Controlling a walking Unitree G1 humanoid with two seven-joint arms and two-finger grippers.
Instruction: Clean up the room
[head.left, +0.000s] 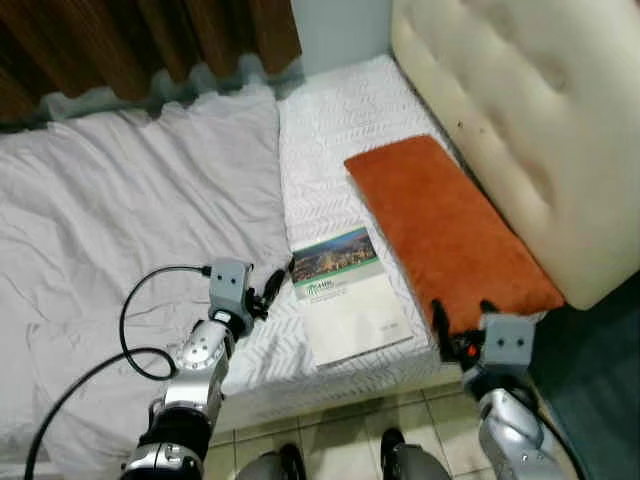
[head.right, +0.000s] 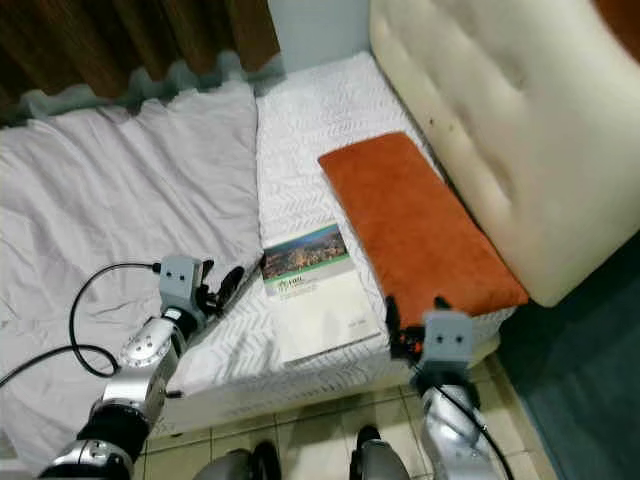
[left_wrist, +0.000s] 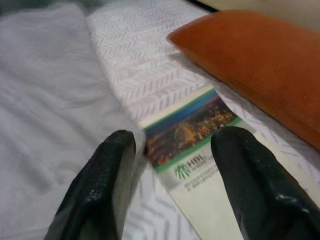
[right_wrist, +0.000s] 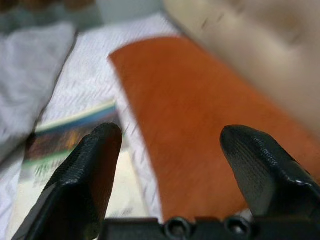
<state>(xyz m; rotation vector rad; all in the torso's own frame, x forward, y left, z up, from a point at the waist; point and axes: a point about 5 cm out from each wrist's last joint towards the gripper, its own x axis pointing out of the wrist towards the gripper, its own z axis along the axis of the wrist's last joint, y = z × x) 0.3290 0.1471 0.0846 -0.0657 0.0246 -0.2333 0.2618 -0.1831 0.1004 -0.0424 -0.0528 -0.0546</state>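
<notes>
Left eye view: bed (head.left: 330, 130) with white textured mattress across the frame, rumpled grey sheet (head.left: 130, 200) from 9 to 11 o'clock. Orange pillow (head.left: 445, 225) lying at 2 to 4 o'clock along the cream tufted headboard (head.left: 520, 110). Booklet (head.left: 350, 295) flat on the mattress near centre, just beside the pillow's long edge, photo cover end toward 12 o'clock. Brown curtain (head.left: 140, 40) at 11 o'clock. Left gripper (head.left: 272, 282) at 7 o'clock, low over the mattress, tips just beside the booklet's 9 o'clock edge, fingers spread wide. Right gripper (head.left: 462, 318) at 5 o'clock, at the pillow's near corner, fingers spread. Tiled floor (head.left: 330, 425) at 6 o'clock.

Right eye view: same layout, shifted. Booklet between both grippers, pillow touching the headboard's base. Black cable (head.right: 85, 300) looping off the left arm at 8 o'clock over the sheet.

Left wrist view: two black fingers (left_wrist: 97, 192) spread wide, nothing between them but mattress and the booklet's cover corner. Green logo band and city photo readable on the cover; contact with the booklet not clear. Pillow beyond, at 2 o'clock.

Right wrist view: blurred. Fingers (right_wrist: 82, 172) spread wide, framing the pillow's end; booklet at 8 o'clock, sheet at 10 o'clock, headboard at 1 o'clock.
</notes>
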